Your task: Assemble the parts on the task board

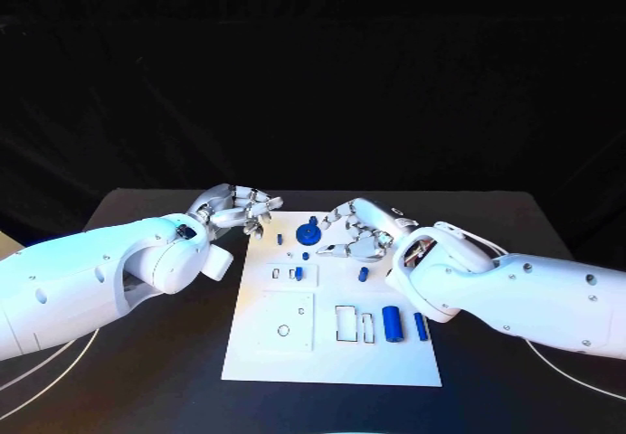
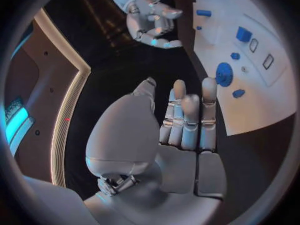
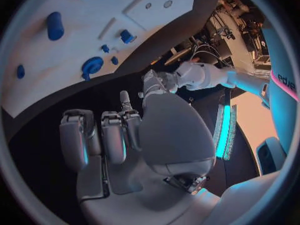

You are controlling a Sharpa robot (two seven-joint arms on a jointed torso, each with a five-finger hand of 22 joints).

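The white task board (image 1: 261,348) lies in the middle of the black table. A blue gear (image 1: 308,235) stands near its far edge, with small blue parts (image 1: 298,272) behind the recesses. Two blue cylinders (image 1: 392,318) lie at the near right. My left hand (image 1: 241,210) hovers just off the board's far left corner; its fingers (image 2: 187,117) are partly curled and hold nothing. My right hand (image 1: 363,231) hangs over the far right of the board, beside the gear, fingers (image 3: 115,137) loosely bent and empty. The gear (image 3: 92,65) and board (image 3: 75,40) lie beyond its fingertips.
Rectangular recesses (image 1: 346,323) and a raised square plate with a round hole (image 1: 283,330) sit on the near half of the board. Bare black table (image 1: 508,380) runs along both sides of it. The two hands are about two gear widths apart.
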